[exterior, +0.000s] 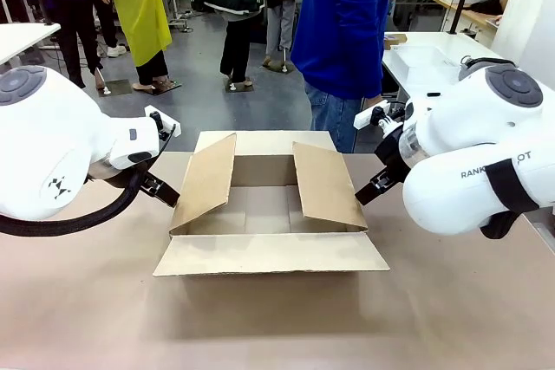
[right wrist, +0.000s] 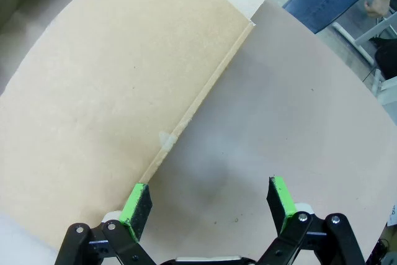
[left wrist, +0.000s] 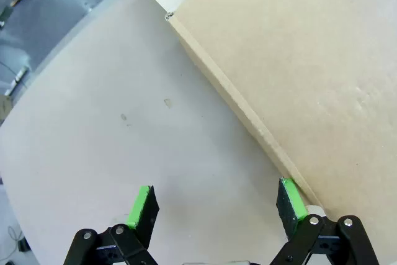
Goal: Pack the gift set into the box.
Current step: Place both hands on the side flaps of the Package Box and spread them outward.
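Observation:
The box (exterior: 269,214) stands open mid-table, a wide shallow brown carton. Its left and right flaps lean inward, the front flap lies flat toward me, and the back flap is folded outward. My left gripper (exterior: 161,188) hangs just outside the left flap, open; in the left wrist view (left wrist: 216,206) one green pad (left wrist: 290,200) sits at the flap's (left wrist: 298,60) lower edge. My right gripper (exterior: 371,190) is open beside the right flap; in its wrist view (right wrist: 208,200) one pad (right wrist: 136,203) is close to the flap (right wrist: 105,85). The gift set is out of view.
A person in a blue top (exterior: 342,23) stands at the far side of the tan table (exterior: 277,327), behind the box. A white table (exterior: 425,62) stands at the back right. Other people stand farther off on the grey floor.

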Tool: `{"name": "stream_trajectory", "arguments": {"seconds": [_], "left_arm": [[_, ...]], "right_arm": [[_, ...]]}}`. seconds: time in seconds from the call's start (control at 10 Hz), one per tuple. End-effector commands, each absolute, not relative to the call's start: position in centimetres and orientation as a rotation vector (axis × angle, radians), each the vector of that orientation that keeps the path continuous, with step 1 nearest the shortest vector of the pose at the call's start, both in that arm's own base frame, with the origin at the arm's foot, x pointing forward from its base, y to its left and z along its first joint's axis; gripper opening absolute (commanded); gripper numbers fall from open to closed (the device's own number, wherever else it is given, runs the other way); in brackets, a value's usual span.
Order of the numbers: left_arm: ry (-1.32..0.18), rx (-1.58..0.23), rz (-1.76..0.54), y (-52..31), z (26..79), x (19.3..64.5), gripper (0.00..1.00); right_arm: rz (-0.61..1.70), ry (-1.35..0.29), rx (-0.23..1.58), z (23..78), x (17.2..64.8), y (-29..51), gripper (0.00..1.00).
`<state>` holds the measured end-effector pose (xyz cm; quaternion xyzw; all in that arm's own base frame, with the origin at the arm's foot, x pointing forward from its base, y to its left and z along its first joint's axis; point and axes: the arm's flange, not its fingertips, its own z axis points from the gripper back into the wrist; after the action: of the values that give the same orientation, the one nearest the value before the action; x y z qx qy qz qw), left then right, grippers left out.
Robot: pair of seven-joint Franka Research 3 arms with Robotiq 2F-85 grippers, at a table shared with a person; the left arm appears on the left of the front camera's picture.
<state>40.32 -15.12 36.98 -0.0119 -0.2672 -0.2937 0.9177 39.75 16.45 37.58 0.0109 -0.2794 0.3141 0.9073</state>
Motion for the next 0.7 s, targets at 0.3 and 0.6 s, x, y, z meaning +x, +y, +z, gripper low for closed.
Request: {"name": "stream_trajectory", "arguments": {"seconds": [0.3,0.6], "left_arm": [[-0.670,0.001,-0.518,-10.4,47.1,34.2,1.00],[-0.637,-0.437,-0.399,-4.9,52.2,30.2,1.00]], "right_arm": [[0.493,-0.621,0.210,48.3,35.9,8.7,1.00],[0.202,-0.586,0.543,52.4,33.2,0.7,1.00]]}}
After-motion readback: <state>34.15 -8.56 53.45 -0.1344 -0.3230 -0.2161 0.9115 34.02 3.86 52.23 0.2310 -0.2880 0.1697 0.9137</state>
